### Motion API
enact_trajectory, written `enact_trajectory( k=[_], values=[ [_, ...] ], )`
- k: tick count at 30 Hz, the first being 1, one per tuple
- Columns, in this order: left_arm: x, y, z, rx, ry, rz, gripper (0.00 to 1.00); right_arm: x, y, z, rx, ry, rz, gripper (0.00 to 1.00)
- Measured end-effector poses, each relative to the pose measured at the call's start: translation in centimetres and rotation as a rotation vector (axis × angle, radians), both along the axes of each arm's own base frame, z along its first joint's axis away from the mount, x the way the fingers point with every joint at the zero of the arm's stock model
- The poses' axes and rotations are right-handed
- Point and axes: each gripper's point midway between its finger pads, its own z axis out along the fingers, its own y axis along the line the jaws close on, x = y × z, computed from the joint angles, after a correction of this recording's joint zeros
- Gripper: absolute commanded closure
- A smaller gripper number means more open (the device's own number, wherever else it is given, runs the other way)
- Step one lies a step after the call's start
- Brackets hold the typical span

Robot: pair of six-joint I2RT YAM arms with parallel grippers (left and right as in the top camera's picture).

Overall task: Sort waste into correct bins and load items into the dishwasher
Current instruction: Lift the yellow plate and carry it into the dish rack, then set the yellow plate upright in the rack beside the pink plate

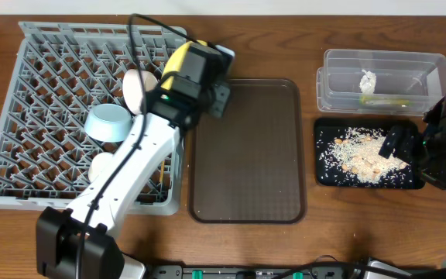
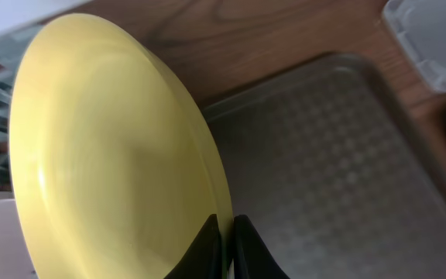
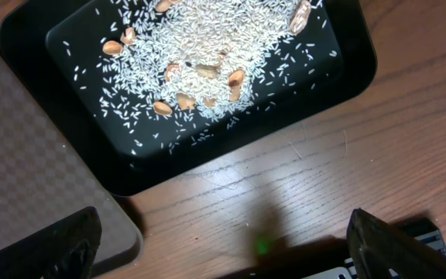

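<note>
My left gripper [image 2: 227, 232] is shut on the rim of the round yellow plate [image 2: 107, 147] and holds it on edge, tilted, over the grey dish rack's [image 1: 45, 54] right side by the brown tray. From overhead the plate [image 1: 178, 63] is mostly hidden under the wrist. The cream-white bowl [image 1: 136, 89], light blue bowl [image 1: 108, 124] and white cup [image 1: 101, 165] sit in the rack. My right gripper [image 3: 223, 248] is wide open and empty over the wood beside the black tray [image 3: 68, 167], which holds the rice scraps [image 3: 207, 54]. The chopsticks are partly in view at the rack's right side.
The brown serving tray [image 1: 246, 151] lies between the rack and the bins. The clear tub [image 1: 339, 77] at the back right holds the white tissue [image 1: 368, 80] and the green-and-yellow wrapper [image 1: 385, 101]. The black tray [image 1: 325, 174] lies in front of it.
</note>
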Motion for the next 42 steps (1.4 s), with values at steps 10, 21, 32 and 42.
enact_trajectory(
  k=[10,21,32,42],
  values=[
    [1.9,2.3,1.7,-0.295,0.058,0.066,0.92,0.0,0.0,0.0,0.000,0.001,0.000,0.01],
    [3.6,8.4,2.0,-0.386,0.072,0.227,0.58,0.0,0.0,0.0,0.001,0.001,0.000,0.01],
    [1.9,10.8,6.2,-0.406,-0.004,0.271,0.46,0.5,0.4,0.1,0.019,-0.023,0.022,0.08],
    [-11.7,15.1,4.7,-0.164,0.283,0.483,0.76,6.1,8.9,2.6,0.259,-0.331,0.447,0.99]
  ],
)
